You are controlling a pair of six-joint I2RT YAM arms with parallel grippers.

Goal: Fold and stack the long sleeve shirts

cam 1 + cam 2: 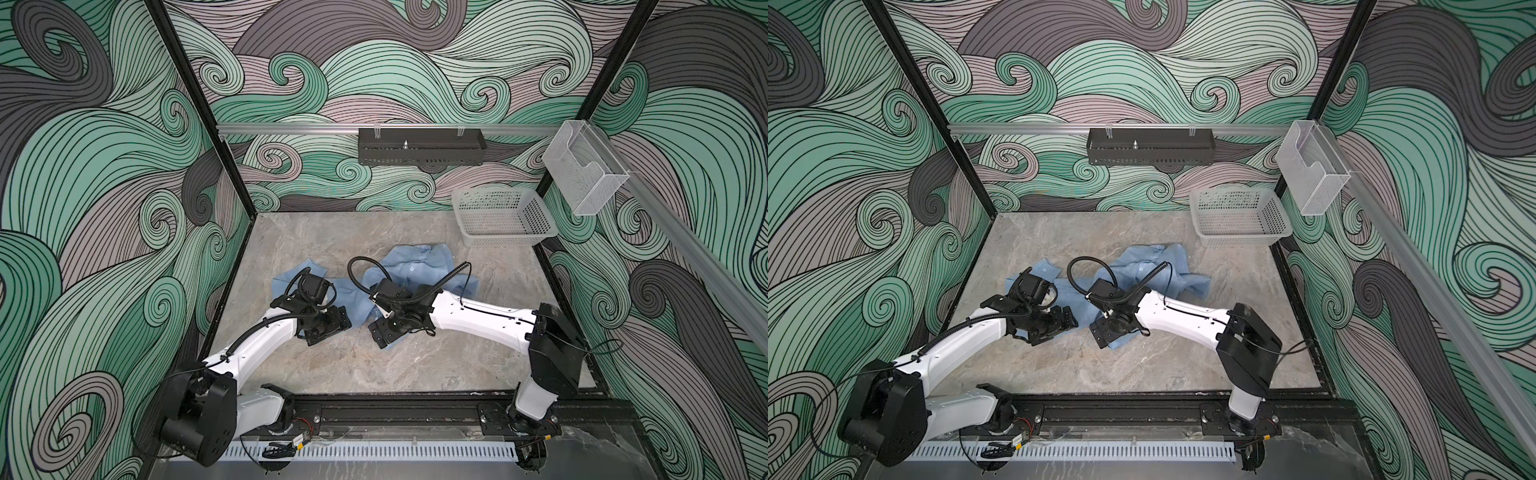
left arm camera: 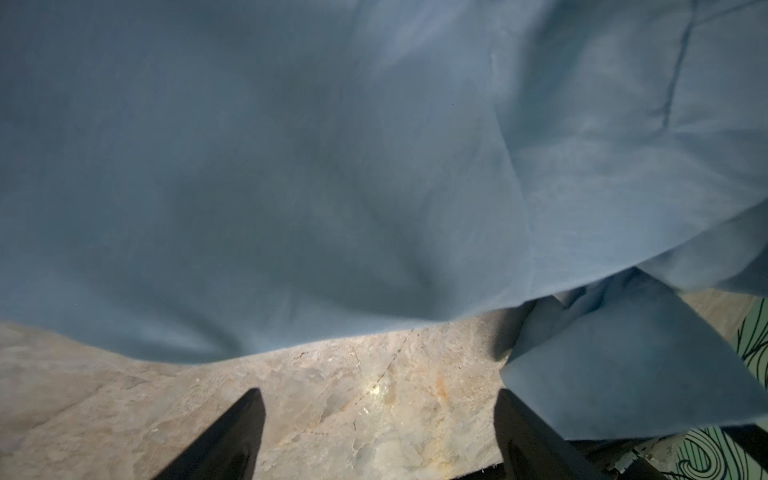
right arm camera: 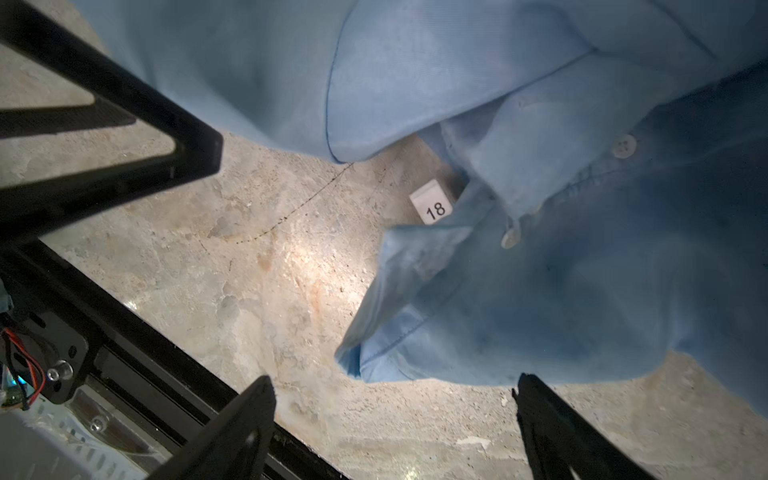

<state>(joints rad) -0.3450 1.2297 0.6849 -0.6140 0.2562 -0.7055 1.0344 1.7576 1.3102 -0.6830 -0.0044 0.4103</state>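
Right now my left gripper (image 2: 378,395) stands with its jaws wide apart and only bare table (image 2: 291,415) between them. The light blue shirt (image 2: 291,166) begins just beyond the fingertips, not between them. One loose fold lies close against a finger (image 2: 536,436), and I cannot tell whether it touches.

My right gripper (image 3: 395,380) is also spread wide and holds nothing. The shirt's edge lies just past its tips, and one finger (image 3: 552,432) ends right at that edge. Further out in the right wrist view I see a white tag marked 18 (image 3: 435,203) lying on the table against the cloth, and two small white buttons (image 3: 623,146) beyond it.

In both top views the two grippers sit side by side at the edge of the shirt (image 1: 407,266) farthest from the basket (image 1: 505,239). The garment lies crumpled and unfolded on the table, spreading from the grippers toward the basket. Its far edge comes near the basket wall but stays apart from it. The left gripper (image 1: 1059,324) is farther from the basket than the right gripper (image 1: 1104,332).
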